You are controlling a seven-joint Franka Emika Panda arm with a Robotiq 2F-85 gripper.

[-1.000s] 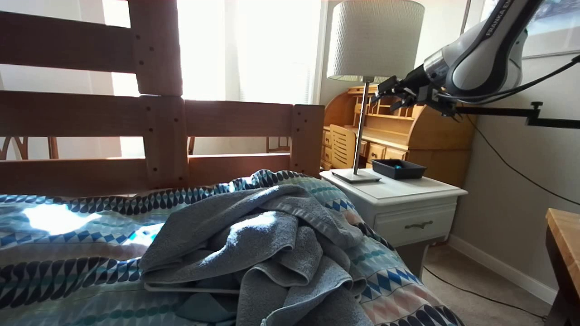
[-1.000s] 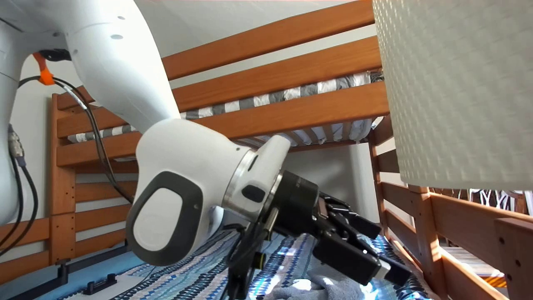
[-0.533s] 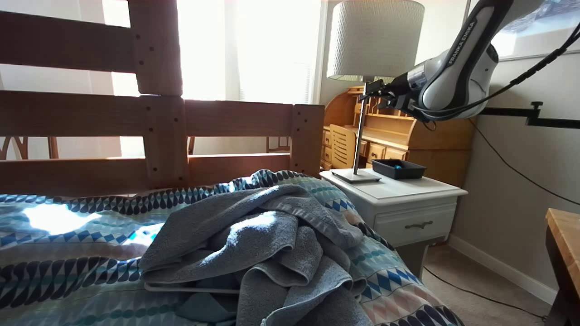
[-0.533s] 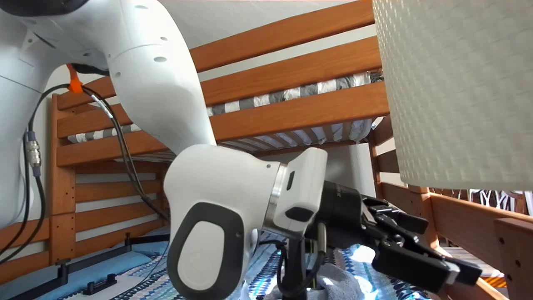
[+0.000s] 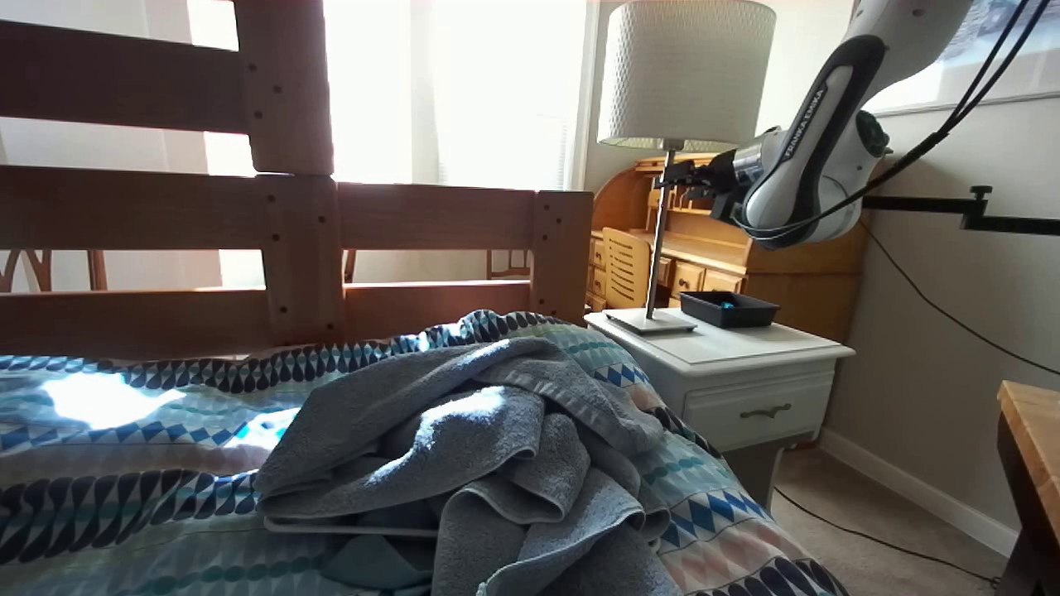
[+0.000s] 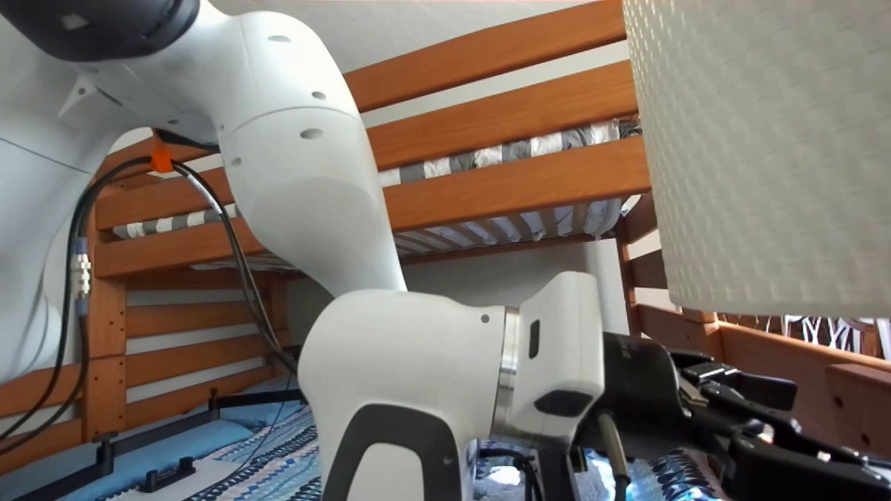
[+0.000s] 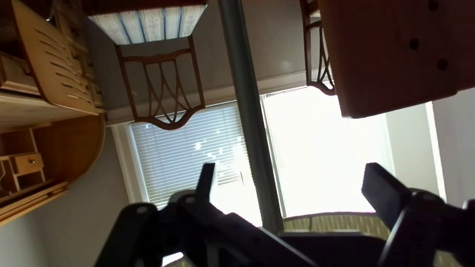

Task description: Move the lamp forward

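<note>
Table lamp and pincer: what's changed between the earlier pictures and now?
The pincer moved leftward toward the table lamp in an exterior view; in the wrist view its open fingers show either side of the pole. Nothing was gripped or released. The lamp, black tray, grey towel stayed put.

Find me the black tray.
In an exterior view, the black tray sits right of centre on the white nightstand, just right of the lamp's base.

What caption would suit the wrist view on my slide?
Open gripper, the lamp pole seen between its jaws, before a bright window.
</note>
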